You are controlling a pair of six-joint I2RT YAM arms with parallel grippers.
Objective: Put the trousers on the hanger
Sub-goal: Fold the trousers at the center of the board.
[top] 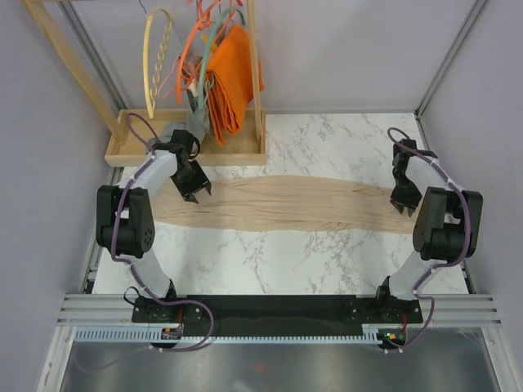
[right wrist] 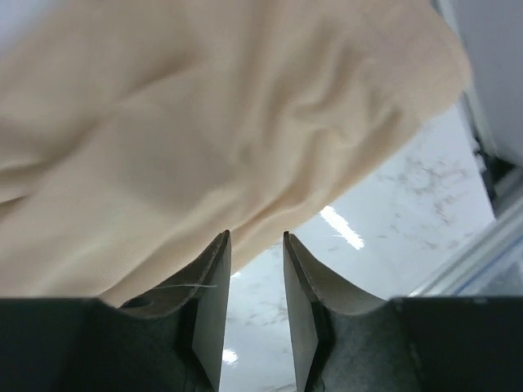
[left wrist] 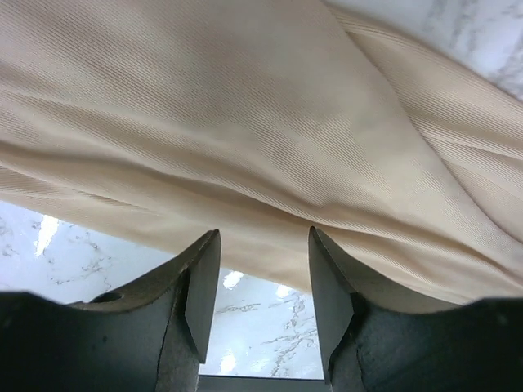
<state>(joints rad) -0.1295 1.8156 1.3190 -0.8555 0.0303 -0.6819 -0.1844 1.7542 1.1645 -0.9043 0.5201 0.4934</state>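
The beige trousers [top: 278,204] lie flat across the marble table, stretched from left to right. My left gripper [top: 200,194] hovers over their left end. In the left wrist view it [left wrist: 264,233] is open, with the fabric's edge just between the fingertips and marble nearer the palm. My right gripper [top: 401,209] stands at the right end. In the right wrist view it [right wrist: 256,235] is open, its tips at the edge of the cloth [right wrist: 204,122], gripping nothing. The pale yellow hanger [top: 155,57] hangs on the rack at the back left.
A wooden rack [top: 253,73] with a tray base [top: 131,151] stands at the back left. It carries an orange cloth [top: 233,77], orange hangers [top: 192,49], a teal hanger [top: 211,41] and a small grey garment [top: 194,122]. Walls close in on both sides.
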